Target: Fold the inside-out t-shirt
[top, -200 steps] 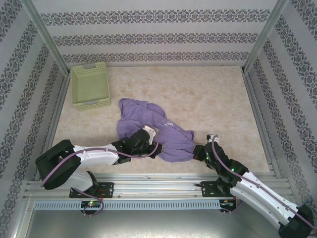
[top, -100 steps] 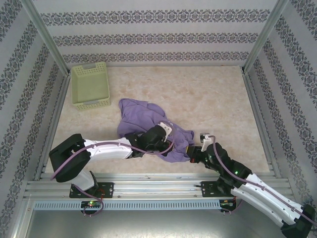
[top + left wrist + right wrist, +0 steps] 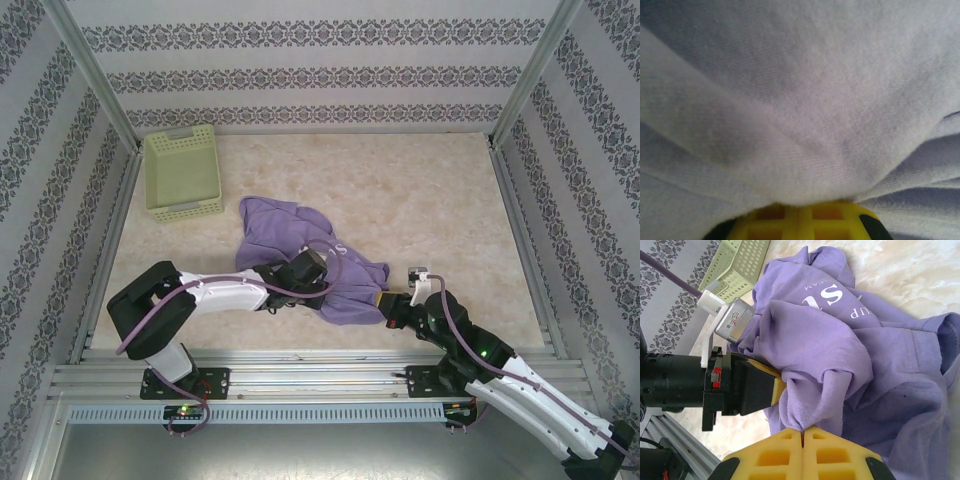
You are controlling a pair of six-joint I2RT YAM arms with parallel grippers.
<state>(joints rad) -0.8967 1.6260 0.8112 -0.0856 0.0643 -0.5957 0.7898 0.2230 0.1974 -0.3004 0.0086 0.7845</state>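
The inside-out t-shirt (image 3: 290, 240) lies crumpled near the front middle of the table, lavender with white lettering (image 3: 832, 297) facing up. My left gripper (image 3: 328, 287) reaches in from the left and is shut on a fold of the t-shirt (image 3: 805, 100), which drapes over its yellow fingers (image 3: 800, 220). My right gripper (image 3: 802, 432) is shut on a bunched fold of the t-shirt (image 3: 850, 365) at its near right side. Seen from the right wrist, the left gripper (image 3: 777, 385) pinches the cloth a short way left of my right fingertips. Both grippers sit close together at the shirt's front edge.
A pale green basket (image 3: 183, 172) stands at the back left of the marble-patterned table (image 3: 430, 200). Patterned walls and metal posts close in the left, right and back sides. Rails run along the near edge (image 3: 320, 375).
The left arm reached further right into the shirt, then drew back slightly. The right gripper moved a little left with its fold, bunching the shirt's near right part.
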